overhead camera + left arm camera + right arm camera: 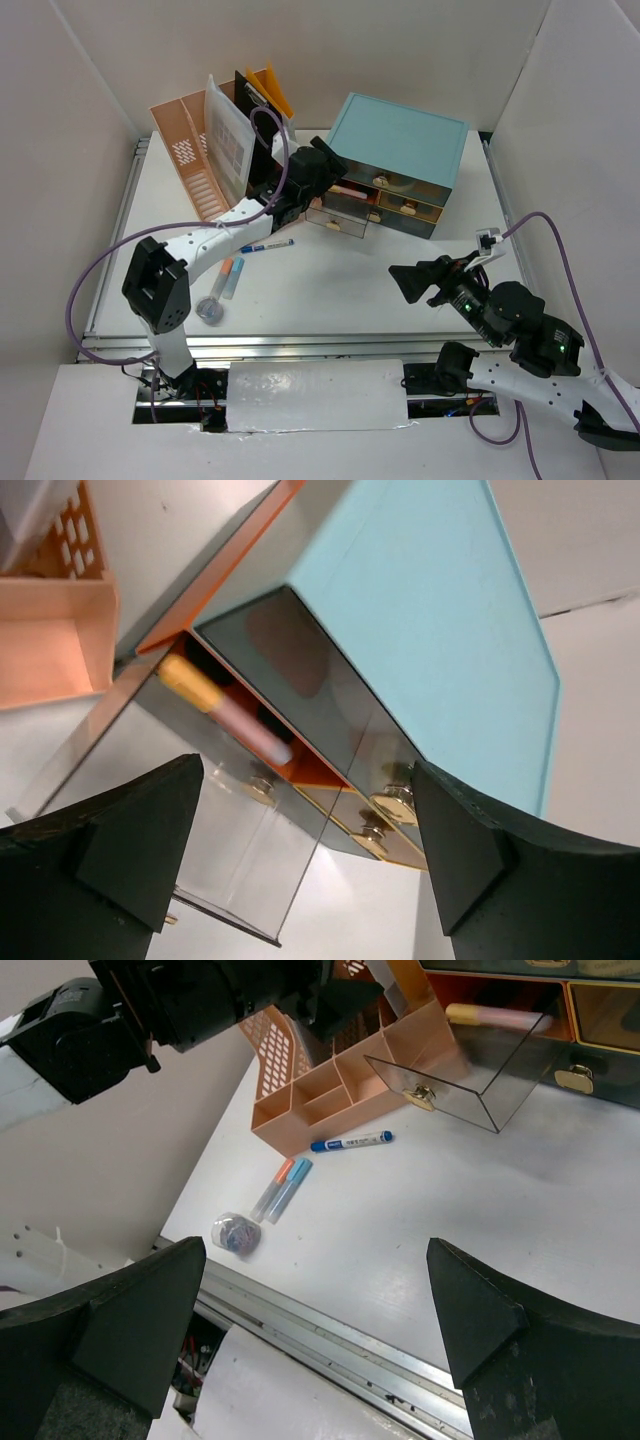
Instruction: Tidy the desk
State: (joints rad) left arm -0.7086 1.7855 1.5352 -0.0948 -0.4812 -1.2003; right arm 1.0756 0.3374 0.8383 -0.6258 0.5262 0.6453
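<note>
Hovering over the near right part of the surface, the right pincer is standing spread wide and carrying nothing, pointing left across the bare middle. That white surface is stretching from the rail in front of the arm bases back to the white walls, and the clutter is sitting on its left half. Nearest is a small round clear container. Just behind it a pair of markers, one orange and one blue, are lying side by side, and a little farther in a white pen with blue ends is lying alone. Beyond these the left arm is reaching toward the back, and the left pincer is hanging spread open over the pulled-out clear drawer of the teal cabinet, gripping nothing. A pink and yellow pen is lying inside that drawer, so to my eye the step going on is the stowing of loose pens, with several yet to go in. The next move, I would guess, is calling for the left arm to lift clear of the drawer wall and come down on the white pen, jaws across its barrel. Farthest back on the left, the pink organizer is standing with sheets in it.
</note>
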